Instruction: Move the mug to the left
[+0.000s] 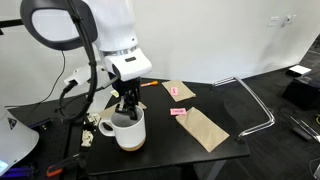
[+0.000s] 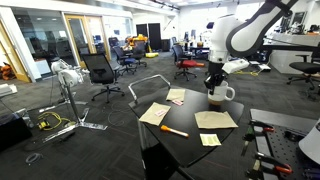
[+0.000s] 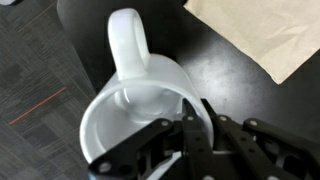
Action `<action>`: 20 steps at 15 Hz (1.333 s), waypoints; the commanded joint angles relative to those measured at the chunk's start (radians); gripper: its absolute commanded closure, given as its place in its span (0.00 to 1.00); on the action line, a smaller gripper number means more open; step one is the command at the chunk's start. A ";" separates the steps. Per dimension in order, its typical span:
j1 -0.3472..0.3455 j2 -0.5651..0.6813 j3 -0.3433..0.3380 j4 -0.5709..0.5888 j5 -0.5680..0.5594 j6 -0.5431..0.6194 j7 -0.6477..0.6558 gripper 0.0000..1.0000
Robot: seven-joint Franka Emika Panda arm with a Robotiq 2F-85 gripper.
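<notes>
The white mug (image 1: pixel 129 131) with a brown band at its base is held just above the black table (image 1: pixel 190 150). It also shows in an exterior view (image 2: pixel 220 97) and fills the wrist view (image 3: pixel 135 105), handle pointing up in the picture. My gripper (image 1: pixel 127 108) reaches down over it, also seen in an exterior view (image 2: pixel 213 85). In the wrist view the gripper (image 3: pixel 195 112) is shut on the mug's rim, one finger inside the cup and one outside.
Brown paper packets lie on the table (image 1: pixel 205 128) (image 1: pixel 178 91), one visible in the wrist view (image 3: pixel 265 35). A small pink packet (image 1: pixel 179 112) and an orange pen (image 2: pixel 173 130) lie nearby. A metal frame (image 1: pixel 255 105) stands beside the table. Office chairs (image 2: pixel 100 72) stand behind.
</notes>
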 commanded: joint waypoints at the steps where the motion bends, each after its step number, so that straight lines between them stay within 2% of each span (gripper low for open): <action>1: 0.006 -0.057 0.004 0.037 -0.010 -0.028 0.005 0.98; 6: 0.048 -0.057 0.029 0.110 0.023 -0.031 -0.035 0.98; 15: 0.201 -0.024 0.069 0.217 0.193 -0.046 -0.204 0.98; 20: 0.267 0.035 0.085 0.283 0.290 -0.067 -0.302 0.98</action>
